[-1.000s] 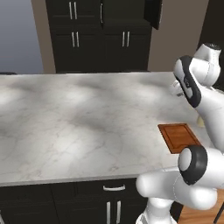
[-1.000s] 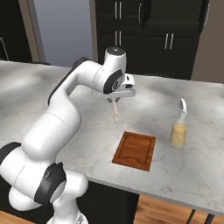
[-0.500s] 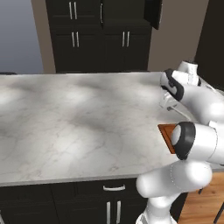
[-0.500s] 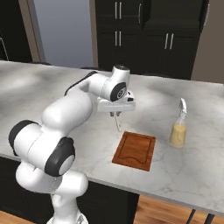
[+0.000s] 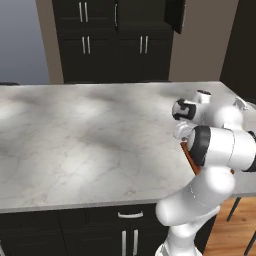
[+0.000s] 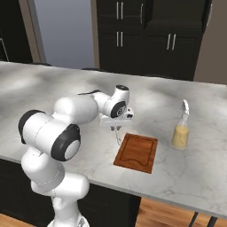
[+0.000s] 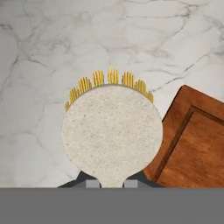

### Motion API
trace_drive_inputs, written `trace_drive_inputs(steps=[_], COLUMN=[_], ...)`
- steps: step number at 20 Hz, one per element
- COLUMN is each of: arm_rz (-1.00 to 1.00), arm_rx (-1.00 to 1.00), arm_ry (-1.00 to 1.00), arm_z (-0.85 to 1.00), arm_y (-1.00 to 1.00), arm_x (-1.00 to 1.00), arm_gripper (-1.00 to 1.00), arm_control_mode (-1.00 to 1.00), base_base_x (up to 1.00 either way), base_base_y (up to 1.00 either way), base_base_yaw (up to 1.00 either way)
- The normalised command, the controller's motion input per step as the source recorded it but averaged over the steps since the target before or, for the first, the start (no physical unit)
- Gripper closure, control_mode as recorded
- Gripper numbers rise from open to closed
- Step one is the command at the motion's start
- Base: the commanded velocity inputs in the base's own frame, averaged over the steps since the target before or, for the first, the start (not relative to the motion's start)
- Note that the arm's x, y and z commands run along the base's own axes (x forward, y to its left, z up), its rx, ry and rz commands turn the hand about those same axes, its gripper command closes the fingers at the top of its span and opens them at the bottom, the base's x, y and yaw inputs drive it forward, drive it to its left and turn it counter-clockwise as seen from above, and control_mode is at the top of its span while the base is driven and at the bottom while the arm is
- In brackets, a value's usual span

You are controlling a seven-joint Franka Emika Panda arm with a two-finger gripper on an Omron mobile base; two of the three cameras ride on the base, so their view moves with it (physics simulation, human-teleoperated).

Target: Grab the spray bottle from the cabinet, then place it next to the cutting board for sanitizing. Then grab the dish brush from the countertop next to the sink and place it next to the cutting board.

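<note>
My gripper [image 6: 116, 128] is shut on the dish brush [image 6: 118, 138], which hangs handle-down just above the white-marbled slab, close to the left edge of the cutting board [image 6: 137, 152]. In the hand view the brush's round speckled head [image 7: 111, 131] with yellow bristles sits between my fingertips [image 7: 92, 183], and a corner of the reddish-brown cutting board [image 7: 192, 144] lies to its right. The spray bottle [image 6: 181, 133] stands upright on the slab just right of the board. In the left base view my arm hides most of the cutting board [image 5: 189, 152].
The marbled island slab [image 6: 53, 88] stretches far to the left of the board. Its front edge runs just below the board. Dark cabinets [image 6: 146, 35] line the wall behind, one with its door [image 5: 175, 15] swung open.
The arm has folded down and lowered the hand with the brush toward the slab, closer to the board's left edge. Board and bottle have not moved.
</note>
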Motion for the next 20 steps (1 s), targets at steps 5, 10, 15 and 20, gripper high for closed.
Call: trace_drive_inputs(steps=[5,10,15,20], arm_rz=[0.00,-0.09,-0.14,-0.09], arm_rx=[0.00,0.03,0.05,0.01], arm_ry=[-0.07,-0.12,-0.13,-0.06], arm_z=[-0.79,-0.56,-0.40,-0.33], arm_y=[0.22,0.37,0.15,0.00], arm_x=[0.00,0.00,0.05,0.06], arm_gripper=[1.00,1.00,1.00,1.00], arm_control_mode=[-1.00,-1.00,-1.00,-1.00], base_base_x=[0.00,0.00,0.00,0.00], base_base_y=[0.00,0.00,0.00,0.00], base_base_yaw=[0.00,0.00,0.00,0.00])
